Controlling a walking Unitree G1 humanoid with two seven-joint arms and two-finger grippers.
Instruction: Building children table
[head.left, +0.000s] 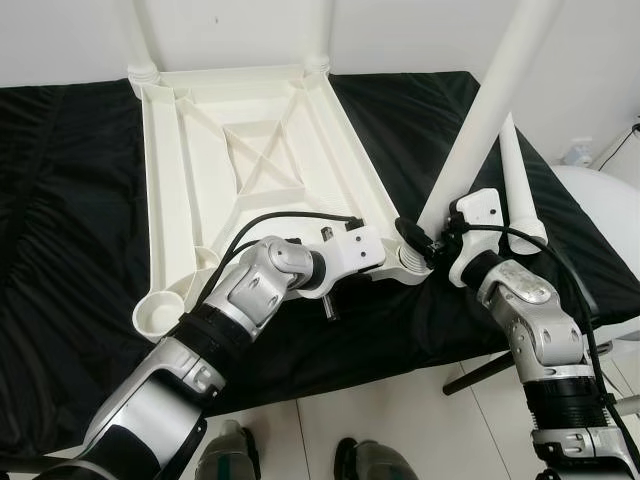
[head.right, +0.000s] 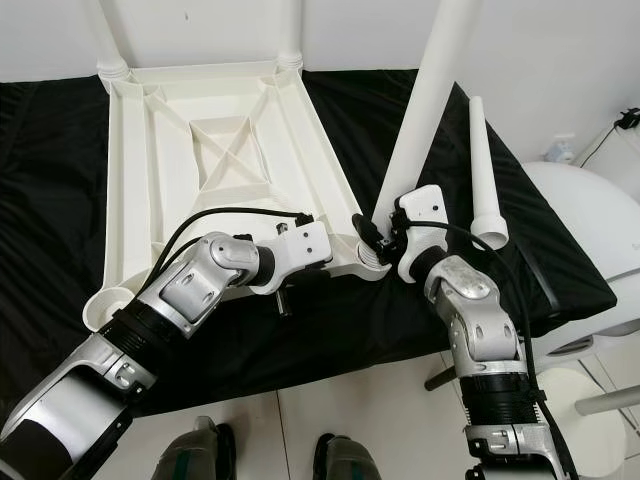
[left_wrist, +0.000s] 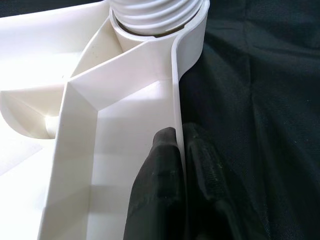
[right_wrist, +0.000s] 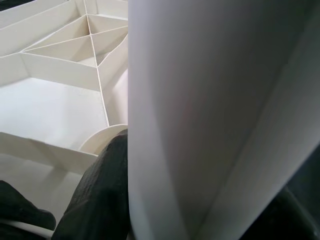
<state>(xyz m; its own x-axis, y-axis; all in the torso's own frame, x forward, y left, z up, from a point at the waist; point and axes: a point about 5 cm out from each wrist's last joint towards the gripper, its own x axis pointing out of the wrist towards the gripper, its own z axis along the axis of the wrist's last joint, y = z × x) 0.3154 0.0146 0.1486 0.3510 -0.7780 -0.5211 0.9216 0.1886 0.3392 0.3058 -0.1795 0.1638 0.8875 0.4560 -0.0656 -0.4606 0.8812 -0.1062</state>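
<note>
Table leg (head.left: 487, 118) in right pincer (head.left: 420, 243)

The upturned white table top (head.left: 250, 150) is covering the middle of the counter (head.left: 60, 220). Three upright legs are blocking its corners; the near-left socket (head.left: 157, 315) is staying open. A loose leg (head.left: 518, 190) is lying on the right.

White tabletop (head.left: 250, 150) lies upside-down; three legs stand in its corner sockets
</note>
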